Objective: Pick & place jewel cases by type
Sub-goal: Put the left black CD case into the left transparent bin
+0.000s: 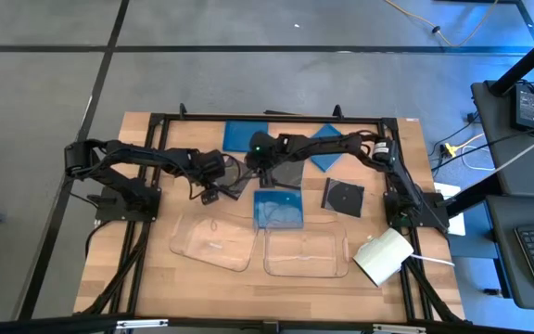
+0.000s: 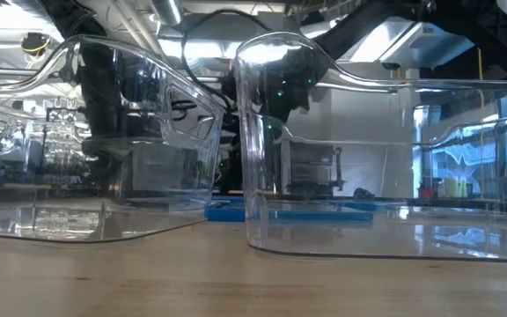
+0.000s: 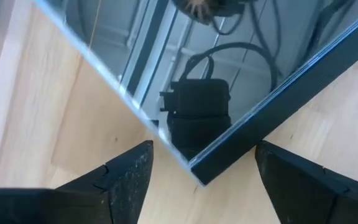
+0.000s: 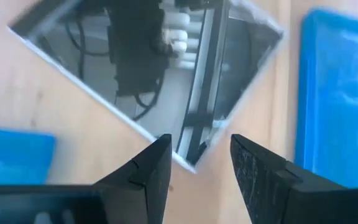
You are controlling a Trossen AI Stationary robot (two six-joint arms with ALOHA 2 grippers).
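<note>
A dark grey glossy jewel case lies flat mid-table, partly under the right arm. My left gripper is open, and its fingers stand either side of a dark case's corner. My right gripper is also open, straddling a glossy dark case's corner. I cannot tell whether both corners belong to one case. A black case showing a disc lies to the right. Blue cases lie flat at the far edge, at far right and just near of the grippers.
Two clear shallow trays sit side by side near the table's near edge and fill the low view. A white box lies at the near right. A black frame runs along the far edge.
</note>
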